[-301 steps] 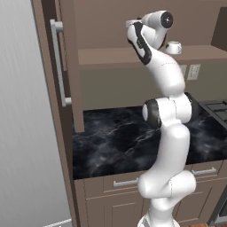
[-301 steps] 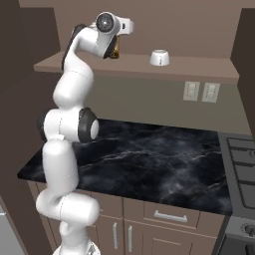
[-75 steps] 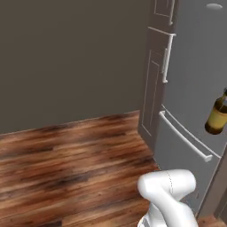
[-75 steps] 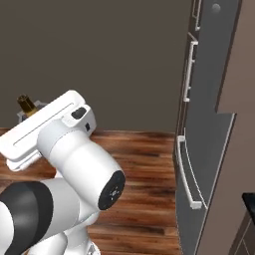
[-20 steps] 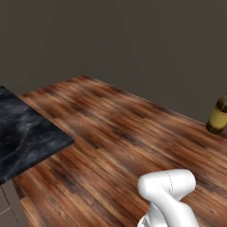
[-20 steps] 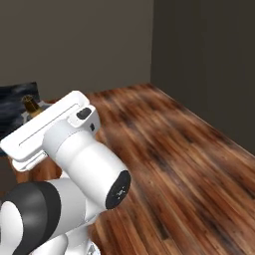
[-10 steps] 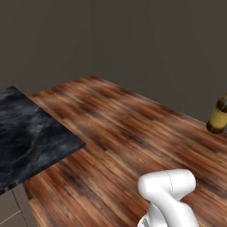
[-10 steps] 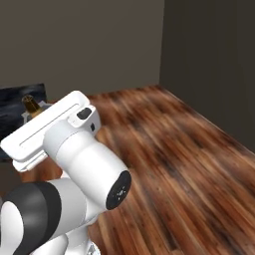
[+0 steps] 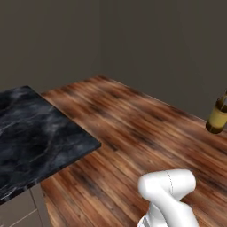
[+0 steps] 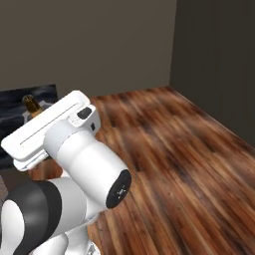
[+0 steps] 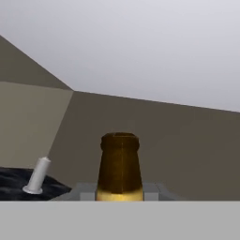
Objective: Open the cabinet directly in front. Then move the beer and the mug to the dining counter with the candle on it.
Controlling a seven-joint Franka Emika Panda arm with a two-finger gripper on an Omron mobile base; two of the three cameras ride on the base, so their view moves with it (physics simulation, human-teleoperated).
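Plainly, the claw (image 11: 120, 194) is clamped on the beer (image 11: 120, 168): at the bottom centre of the hand view the amber neck rises between the grey finger blocks, which press its shoulders from both sides. That same bottle shows at the right edge of the left base view, hanging over the wooden floor (image 9: 133, 133), and its open neck peeks out behind the arm at the upper left of the right base view. Glass like this should be stiff, smooth and breakable, fairly light, so the hold belongs low on the body, kept upright. Beyond it, a black marble tabletop (image 9: 31, 133) fills the left of the left base view. On it, lower left of the hand view, stands a tall grey cylinder on a round base (image 11: 37, 176).
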